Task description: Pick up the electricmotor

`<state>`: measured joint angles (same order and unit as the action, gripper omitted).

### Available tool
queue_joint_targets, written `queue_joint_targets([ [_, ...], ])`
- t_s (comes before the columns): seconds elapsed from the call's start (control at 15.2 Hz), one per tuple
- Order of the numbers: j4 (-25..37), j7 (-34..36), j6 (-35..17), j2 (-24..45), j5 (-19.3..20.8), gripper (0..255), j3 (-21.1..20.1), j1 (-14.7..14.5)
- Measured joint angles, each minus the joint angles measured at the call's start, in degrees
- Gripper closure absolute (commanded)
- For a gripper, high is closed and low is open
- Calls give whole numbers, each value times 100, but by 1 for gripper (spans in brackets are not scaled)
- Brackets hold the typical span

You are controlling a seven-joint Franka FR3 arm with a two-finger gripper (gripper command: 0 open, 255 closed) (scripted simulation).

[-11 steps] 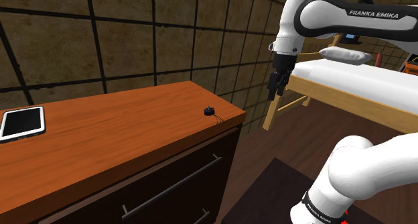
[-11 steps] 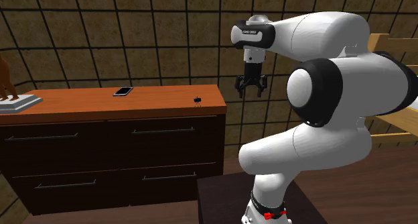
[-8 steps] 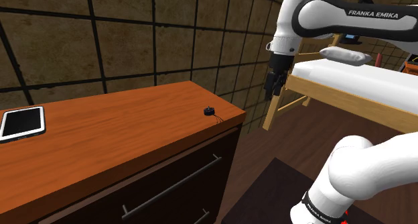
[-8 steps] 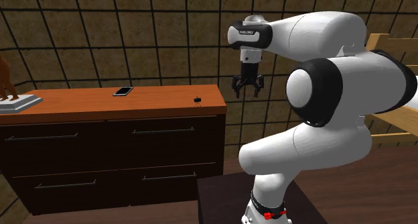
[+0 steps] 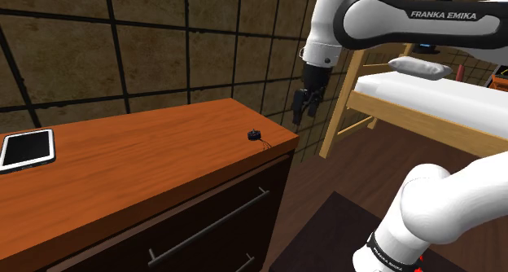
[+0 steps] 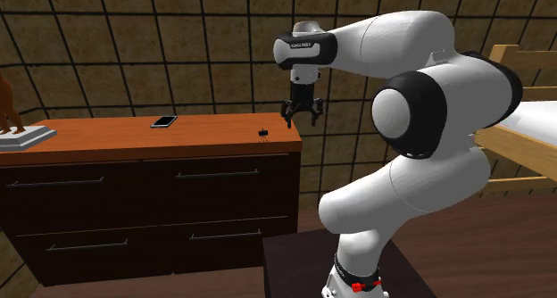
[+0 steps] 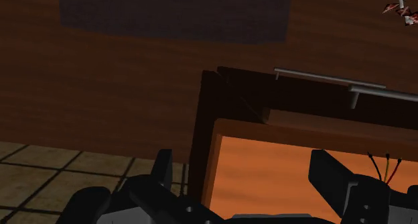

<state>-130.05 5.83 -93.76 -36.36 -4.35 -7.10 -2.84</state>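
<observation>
A small black electric motor (image 5: 255, 135), apparently with thin wires trailing, is seen near the end corner of the orange-brown wooden dresser top (image 5: 146, 160). Above and just off that corner, the all-black gripper (image 5: 304, 109) is held pointing straight down from the white arm (image 5: 383, 18), with its fingers spread and nothing between them.

White arm (image 5: 464, 199) with dark joints (image 5: 374, 14), black tool (image 6: 302, 122).

figurine (image 6: 8, 107) cut by edge, electric motor (image 5: 255, 135) detail too small
</observation>
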Motion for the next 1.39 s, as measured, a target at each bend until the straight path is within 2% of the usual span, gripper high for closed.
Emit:
queue_joint_targets([
  [0.33, 284, 653, -558, 537, -81, 0, -629, -129],
  [0.66, 815, 1352, -977, 1218, 58, 0, -1258, -191],
  [0.79, 846, 1461, -1067, 1300, 89, 0, -1348, -201],
  [1.25, 388, 1531, -1583, 1348, 86, 0, -1425, -221],
  [1.32, 355, 1530, -1616, 1346, 84, 255, -1425, -222],
  [1.39, 351, 1530, -1639, 1335, 66, 255, -1429, -228],
])
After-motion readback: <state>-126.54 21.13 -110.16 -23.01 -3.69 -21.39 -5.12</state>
